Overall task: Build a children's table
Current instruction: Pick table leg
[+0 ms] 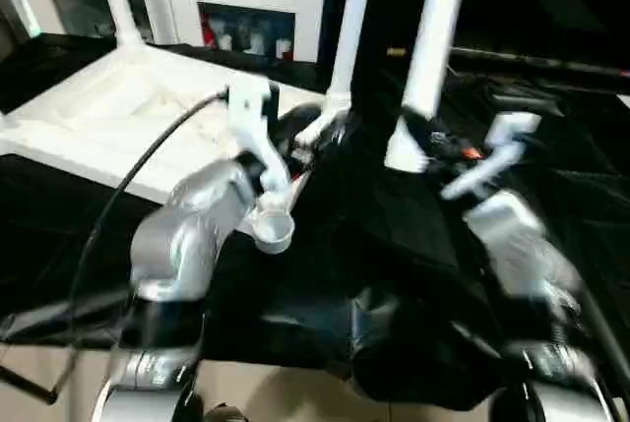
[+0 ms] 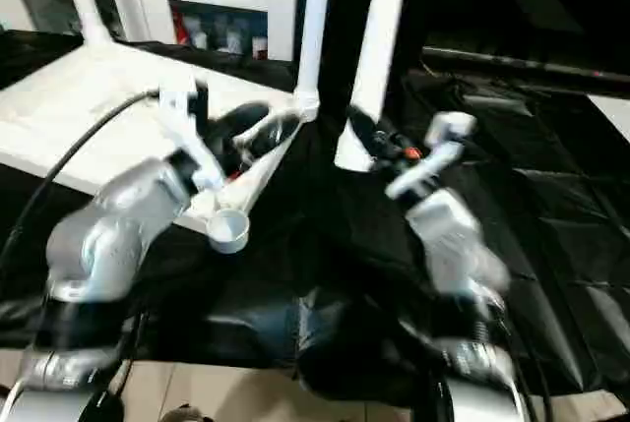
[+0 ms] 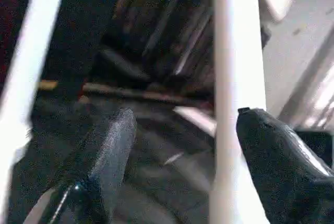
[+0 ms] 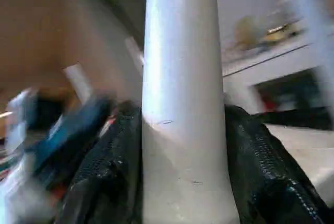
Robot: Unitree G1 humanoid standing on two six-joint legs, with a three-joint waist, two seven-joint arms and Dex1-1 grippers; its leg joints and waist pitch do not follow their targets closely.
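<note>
Last leg going in, I think

My right claw (image 4: 182,172) grips a leg (image 4: 180,93) upright near the empty socket (image 1: 274,230); left claw (image 3: 177,166) hangs open beside another leg (image 3: 235,104) standing in the upturned tabletop (image 1: 118,112). Keep it vertical, lower straight.

You won't find any lettering, label, brand mark, number or sign that can be read in these views. The coloured items behind the glass doors of the white cabinet (image 1: 246,29) are too blurred for you to make out any print on them.
</note>
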